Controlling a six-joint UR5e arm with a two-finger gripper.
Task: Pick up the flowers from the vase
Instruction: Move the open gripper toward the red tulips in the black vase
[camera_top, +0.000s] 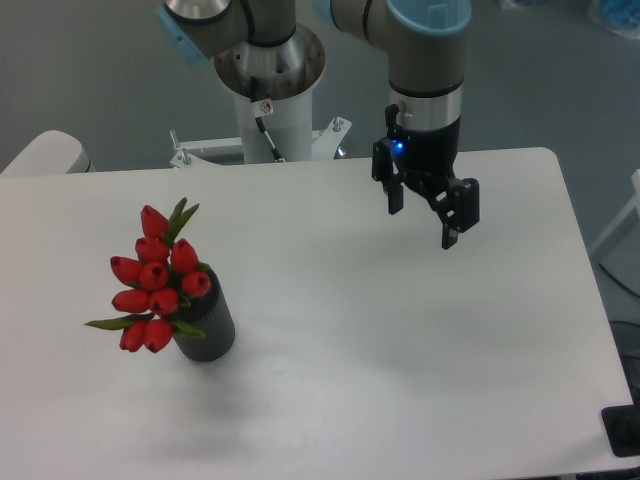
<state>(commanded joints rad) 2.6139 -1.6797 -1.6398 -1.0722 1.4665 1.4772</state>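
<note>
1. Camera view: hand (425, 214) hangs above the tabletop (400, 350) near its far edge, right of centre, fingers spread, nothing between them.
2. Flowers (153, 290) stand in the vase (208, 325) near the left edge, toward the front; the bunch leans up and to the left.
3. Flowers lie well apart from the hand, to its left and nearer the front edge; the coming reach likely runs that way, with the grip across the stems.

Flowers (152, 280) in vase (207, 325), left of claw (423, 226)
</note>
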